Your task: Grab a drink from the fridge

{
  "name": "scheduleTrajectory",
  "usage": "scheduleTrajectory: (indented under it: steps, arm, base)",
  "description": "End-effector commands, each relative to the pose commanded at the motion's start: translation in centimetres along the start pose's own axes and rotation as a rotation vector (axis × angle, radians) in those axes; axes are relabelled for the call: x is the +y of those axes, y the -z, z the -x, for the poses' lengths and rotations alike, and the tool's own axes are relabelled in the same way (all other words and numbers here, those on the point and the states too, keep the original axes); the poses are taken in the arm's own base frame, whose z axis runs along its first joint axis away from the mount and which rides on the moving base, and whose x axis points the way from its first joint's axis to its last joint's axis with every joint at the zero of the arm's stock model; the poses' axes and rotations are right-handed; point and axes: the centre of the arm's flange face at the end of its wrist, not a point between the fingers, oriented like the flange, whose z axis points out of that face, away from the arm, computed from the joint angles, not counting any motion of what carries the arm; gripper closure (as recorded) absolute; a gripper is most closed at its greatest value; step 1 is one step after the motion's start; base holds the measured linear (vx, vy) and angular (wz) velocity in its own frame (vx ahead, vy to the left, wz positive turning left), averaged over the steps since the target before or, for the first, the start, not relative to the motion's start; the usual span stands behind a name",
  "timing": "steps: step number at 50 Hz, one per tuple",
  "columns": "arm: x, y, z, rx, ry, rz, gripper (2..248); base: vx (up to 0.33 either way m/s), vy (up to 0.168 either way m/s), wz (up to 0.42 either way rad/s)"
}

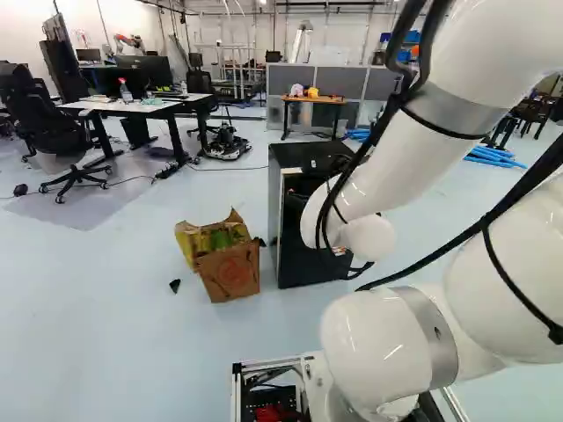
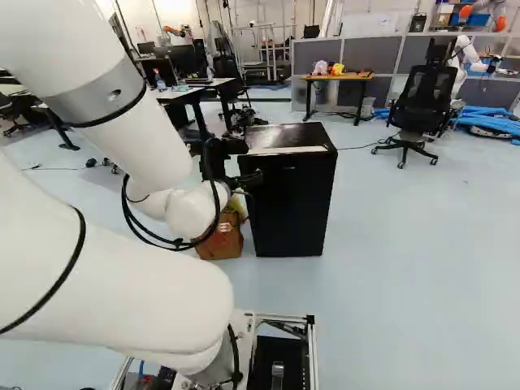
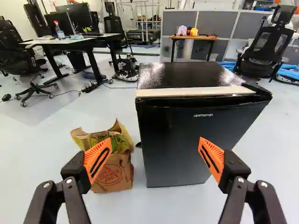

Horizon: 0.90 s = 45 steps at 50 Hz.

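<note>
The black gripper (image 2: pixel 244 174) is partly visible at the wrist, before the fridge in the right base view. In the wrist view my gripper (image 3: pixel 153 156) stands open, its orange-padded fingers wide apart with nothing between them. Ahead is the small black fridge (image 3: pixel 196 135), upright on the floor, its door slightly ajar and a pale strip along its top front edge. The same fridge (image 2: pixel 292 203) is right of the arm in the right base view; the arm partly covers it in the left base view. No drink is visible; the fridge's inside is hidden.
An open brown paper bag (image 1: pixel 230 264) stands on the floor beside the fridge, a small dark piece (image 1: pixel 175 286) near it. Farther off are a white desk (image 1: pixel 132 107), office chairs (image 2: pixel 418 101), a wooden table (image 2: pixel 337 78), grey partitions and another robot (image 2: pixel 465 61).
</note>
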Motion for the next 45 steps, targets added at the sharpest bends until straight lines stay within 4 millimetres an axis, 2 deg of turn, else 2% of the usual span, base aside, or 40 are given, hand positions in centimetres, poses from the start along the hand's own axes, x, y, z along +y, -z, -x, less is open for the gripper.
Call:
scheduleTrajectory:
  steps: [18,45]
  arm:
    - [0.00,0.00,0.00,0.000,0.000,0.000,3]
    - [-0.17,0.00,0.00,0.000,-0.021,0.015,3]
  base:
    - [0.072,0.002,-0.006]
    - [0.001,0.000,0.000]
